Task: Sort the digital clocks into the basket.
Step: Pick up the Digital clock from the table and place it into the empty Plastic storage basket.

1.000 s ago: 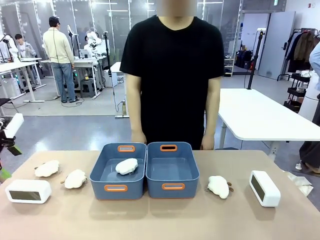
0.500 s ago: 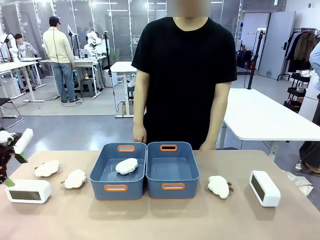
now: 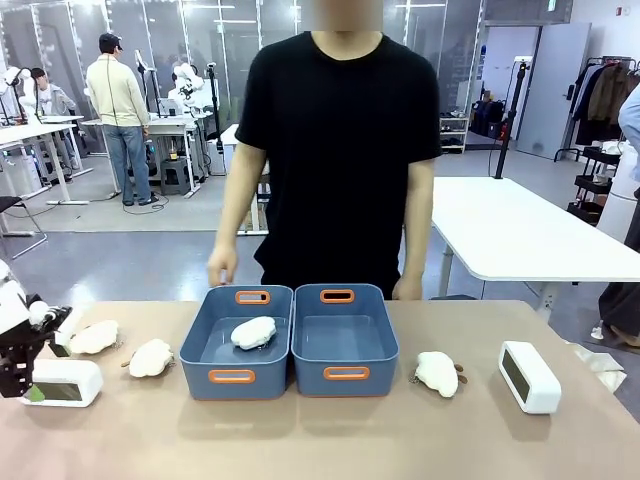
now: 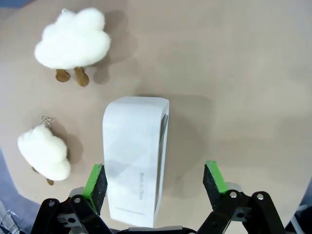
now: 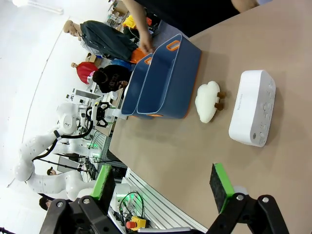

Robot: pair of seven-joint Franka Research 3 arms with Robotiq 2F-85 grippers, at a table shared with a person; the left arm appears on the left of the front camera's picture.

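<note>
Seen at the lower left of the front view, the left gripper (image 3: pixel 25 388) is held low at the left end of the left clock (image 3: pixel 58 382), which lies flat on the table (image 3: pixel 320 440). Two plush toys (image 3: pixel 93 337) (image 3: pixel 150 357) are placed just above and to the right of it. At centre, the left-hand basket (image 3: pixel 237 378) and the right-hand basket (image 3: pixel 345 375) are set side by side and touching; a third plush toy (image 3: pixel 253 332) is held in the left-hand one. A fourth plush toy (image 3: pixel 437 372) and the right clock (image 3: pixel 528 376) are found at the lower right. One hand (image 3: pixel 221 270) of the person is held above the left-hand basket's far rim.

In the left wrist view, the fingers are spread wide with the left clock (image 4: pixel 135 161) between them. One green pad (image 4: pixel 95 183) is set just beside the clock's side, while the other is kept well apart from it.

In the right wrist view, the right gripper (image 5: pixel 162 185) is shown spread wide with nothing between its fingers, well apart from the right clock (image 5: pixel 252 108) at the right of the frame.
</note>
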